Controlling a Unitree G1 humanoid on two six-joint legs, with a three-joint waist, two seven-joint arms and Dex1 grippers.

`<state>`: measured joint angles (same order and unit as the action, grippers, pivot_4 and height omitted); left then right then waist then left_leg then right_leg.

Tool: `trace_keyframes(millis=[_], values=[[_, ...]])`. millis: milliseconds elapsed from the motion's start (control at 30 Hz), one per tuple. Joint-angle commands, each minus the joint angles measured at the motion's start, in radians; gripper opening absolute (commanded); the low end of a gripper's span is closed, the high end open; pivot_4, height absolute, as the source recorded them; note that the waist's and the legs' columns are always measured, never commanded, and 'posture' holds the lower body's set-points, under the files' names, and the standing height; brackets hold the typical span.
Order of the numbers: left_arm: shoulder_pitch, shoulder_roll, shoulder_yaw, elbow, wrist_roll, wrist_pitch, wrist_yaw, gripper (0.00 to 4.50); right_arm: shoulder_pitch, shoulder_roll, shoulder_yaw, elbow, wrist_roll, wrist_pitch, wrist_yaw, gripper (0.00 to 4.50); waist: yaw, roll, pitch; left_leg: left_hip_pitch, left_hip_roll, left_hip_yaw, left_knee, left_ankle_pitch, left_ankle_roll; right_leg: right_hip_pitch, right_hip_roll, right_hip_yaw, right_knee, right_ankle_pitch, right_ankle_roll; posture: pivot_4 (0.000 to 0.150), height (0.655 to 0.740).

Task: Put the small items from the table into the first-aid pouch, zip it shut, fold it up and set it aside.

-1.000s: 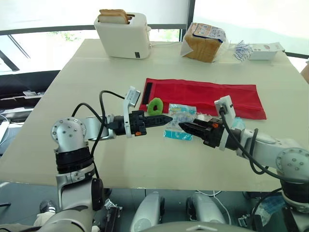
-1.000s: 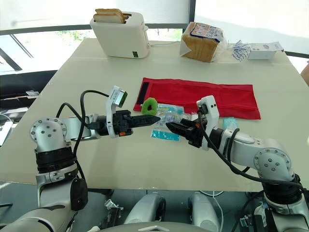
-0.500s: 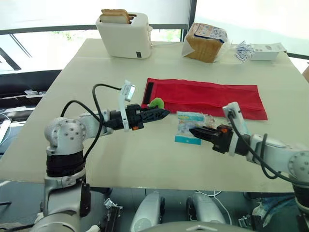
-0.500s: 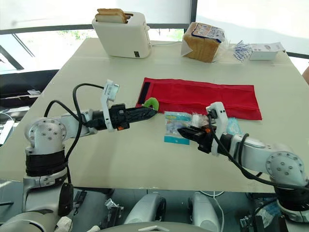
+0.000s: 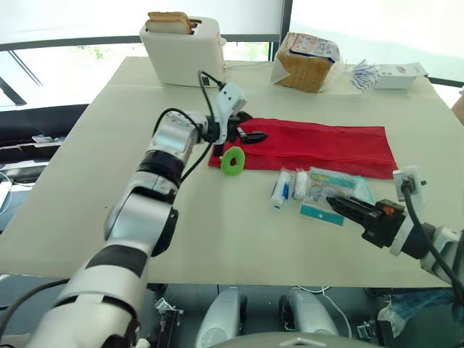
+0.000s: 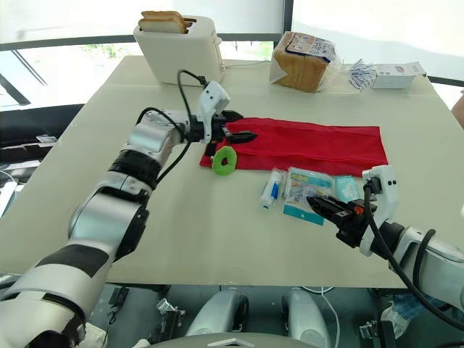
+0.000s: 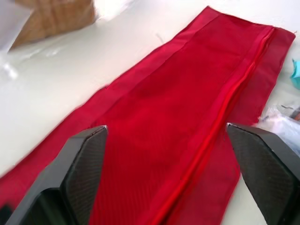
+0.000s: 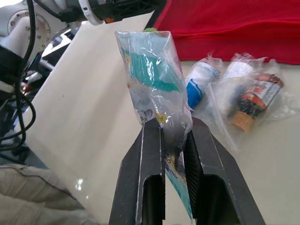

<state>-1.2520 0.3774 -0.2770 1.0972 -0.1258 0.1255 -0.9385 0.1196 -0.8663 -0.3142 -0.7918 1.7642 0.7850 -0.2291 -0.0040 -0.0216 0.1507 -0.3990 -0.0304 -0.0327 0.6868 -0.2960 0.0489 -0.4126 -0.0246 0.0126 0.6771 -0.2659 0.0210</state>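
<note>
Pinching a clear packet [image 8: 150, 70] is the right claw [image 8: 171, 124]; left claw [image 7: 165, 127] gapes over pouch [image 7: 187, 79].

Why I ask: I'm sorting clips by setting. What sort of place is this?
Probably a lab or office room staged as a kitchen: a plain large table by wide windows, carrying a toaster with bread slices, a bagged loaf and a red first-aid pouch.

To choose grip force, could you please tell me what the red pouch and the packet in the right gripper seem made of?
The red pouch: matte woven fabric, perhaps nylon; a fine weave and stitched seams show. The packet in the right gripper: thin, glossy clear plastic film; it crinkles, glints and shows teal contents.
</note>
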Motion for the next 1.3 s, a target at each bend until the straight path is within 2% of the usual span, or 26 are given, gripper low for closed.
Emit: trace_keyframes(millis=[33,200,333,533,667,867,933,1033,1100,1200,1300], values=[[-0.048,0.006,0.015,0.112,0.074,-0.098,0.039,4.3,0.018,-0.005,-0.02,-0.06,0.008,-0.051,-0.022,0.04,-0.006,0.0,0.0,0.0,0.0,0.0,0.0,0.0,0.0,0.0,0.0,0.0,0.0,0.0,0.0,0.15,0.74],[-0.071,0.011,0.025,0.195,0.162,-0.173,0.098,4.3,0.047,-0.003,-0.013,-0.1,-0.002,-0.104,-0.04,0.04,-0.005,-0.002,0.001,0.0,0.0,-0.001,0.0,0.0,0.001,0.0,0.0,-0.001,0.001,0.0,0.0,0.15,0.74],[-0.052,0.031,0.022,0.212,0.221,-0.209,0.092,4.3,0.062,-0.006,-0.005,-0.115,-0.011,-0.13,-0.041,0.04,-0.001,-0.002,0.001,0.0,0.0,-0.001,0.001,0.0,0.0,0.0,0.0,0.0,0.0,0.0,0.001,0.15,0.74],[-0.035,0.069,0.033,0.222,0.263,-0.21,0.034,4.3,0.066,-0.015,0.009,-0.122,-0.027,-0.146,-0.024,0.04,-0.001,-0.002,0.001,0.0,0.0,-0.001,0.001,0.0,0.0,0.0,0.0,0.0,0.001,0.0,0.001,0.15,0.74],[-0.042,0.077,0.066,0.23,0.275,-0.194,0.094,4.3,0.052,-0.021,0.025,-0.118,-0.039,-0.154,-0.007,0.04,-0.001,-0.002,0.001,0.0,0.0,-0.001,0.001,0.0,0.0,0.0,0.0,-0.001,0.001,0.0,0.001,0.15,0.74],[-0.034,0.08,0.067,0.23,0.309,-0.186,0.064,4.3,0.041,-0.028,0.041,-0.116,-0.047,-0.159,-0.001,0.04,0.001,-0.002,0.001,0.0,0.0,-0.001,0.001,0.0,-0.001,0.0,0.0,-0.001,0.001,0.0,0.001,0.15,0.74],[-0.032,0.087,0.071,0.23,0.308,-0.165,-0.01,4.3,0.041,-0.031,0.041,-0.117,-0.046,-0.159,0.001,0.04,0.0,-0.002,0.001,0.0,0.0,-0.001,0.001,0.0,-0.001,0.0,0.0,-0.001,0.001,0.0,0.001,0.15,0.74],[-0.022,0.105,0.071,0.218,0.285,-0.121,-0.326,4.3,0.043,-0.034,0.041,-0.121,-0.046,-0.159,0.002,0.04,-0.003,-0.002,0.001,0.0,0.0,-0.001,0.001,0.001,-0.002,0.0,0.0,-0.001,0.001,0.0,0.001,0.15,0.74],[-0.018,0.111,0.083,0.201,0.267,-0.108,-0.46,4.3,0.044,-0.035,0.042,-0.122,-0.046,-0.16,0.003,0.04,-0.007,-0.002,0.001,0.0,0.0,-0.001,0.001,0.002,-0.003,0.0,0.001,-0.001,0.001,0.0,0.0,0.15,0.74],[-0.031,0.108,0.125,0.191,0.24,-0.072,-0.471,4.3,0.049,-0.035,0.045,-0.129,-0.049,-0.163,0.003,0.04,-0.007,-0.002,0.001,0.0,0.0,-0.001,0.001,0.002,-0.003,0.0,0.001,-0.001,0.001,0.0,0.0,0.15,0.74],[-0.035,0.095,0.151,0.189,0.243,-0.106,-0.354,4.3,0.052,-0.03,0.051,-0.134,-0.054,-0.167,0.002,0.04,-0.004,-0.002,0.001,-0.001,0.0,-0.001,0.002,0.001,-0.001,0.0,0.001,-0.001,0.001,0.0,0.0,0.15,0.74]])
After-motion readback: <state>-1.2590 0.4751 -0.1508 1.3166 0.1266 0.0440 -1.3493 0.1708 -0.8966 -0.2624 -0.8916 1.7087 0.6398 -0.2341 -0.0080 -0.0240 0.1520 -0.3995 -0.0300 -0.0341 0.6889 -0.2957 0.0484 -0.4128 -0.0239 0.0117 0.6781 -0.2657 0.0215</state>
